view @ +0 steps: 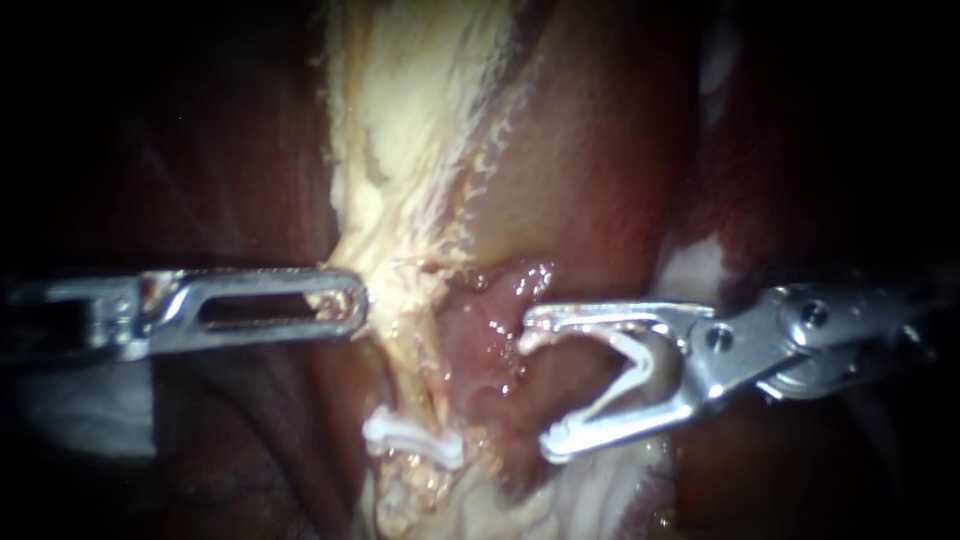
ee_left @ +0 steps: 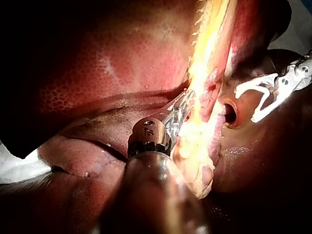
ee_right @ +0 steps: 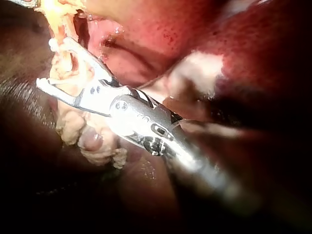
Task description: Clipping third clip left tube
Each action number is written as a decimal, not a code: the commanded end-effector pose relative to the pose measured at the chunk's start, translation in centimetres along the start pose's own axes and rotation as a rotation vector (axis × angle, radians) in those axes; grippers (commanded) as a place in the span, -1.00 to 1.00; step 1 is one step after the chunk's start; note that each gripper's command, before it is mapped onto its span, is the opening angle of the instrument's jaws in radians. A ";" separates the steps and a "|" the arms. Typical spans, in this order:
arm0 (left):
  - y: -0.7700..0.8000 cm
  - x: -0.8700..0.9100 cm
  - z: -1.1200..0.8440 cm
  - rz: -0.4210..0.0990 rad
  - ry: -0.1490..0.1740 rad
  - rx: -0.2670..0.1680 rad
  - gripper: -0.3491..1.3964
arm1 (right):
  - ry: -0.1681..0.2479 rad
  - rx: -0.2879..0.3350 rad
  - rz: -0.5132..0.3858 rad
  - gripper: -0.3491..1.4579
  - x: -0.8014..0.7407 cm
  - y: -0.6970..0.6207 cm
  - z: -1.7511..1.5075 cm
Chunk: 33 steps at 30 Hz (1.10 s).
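My right instrument [view: 540, 385] comes in from the right, its jaws wide apart and holding an open white clip [view: 630, 375] in a V. A pink fold of tissue [view: 490, 350] lies left of the clip's mouth. I cannot tell which tube this is. My left instrument [view: 345, 300] has slotted jaws shut on the pale yellow strand of tissue [view: 400, 200]. Lower on that strand sits a closed white clip [view: 415, 442]. In the left wrist view, the left instrument's jaws [ee_left: 181, 109] grip the strand, and the right instrument [ee_left: 246, 105] is beyond it. The right wrist view shows the right instrument [ee_right: 46, 63] in front of pale tissue.
Dark red liver [view: 610, 130] surrounds the strand on both sides. A pale patch [view: 695, 270] shows above the right instrument's shaft. In the left wrist view, white cloth [ee_left: 19, 168] lies beside the left instrument's shaft.
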 end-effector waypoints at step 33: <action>-0.23 0.08 -0.23 -0.009 -0.012 0.012 -1.00 | -0.053 0.029 0.074 0.05 -0.60 0.42 0.95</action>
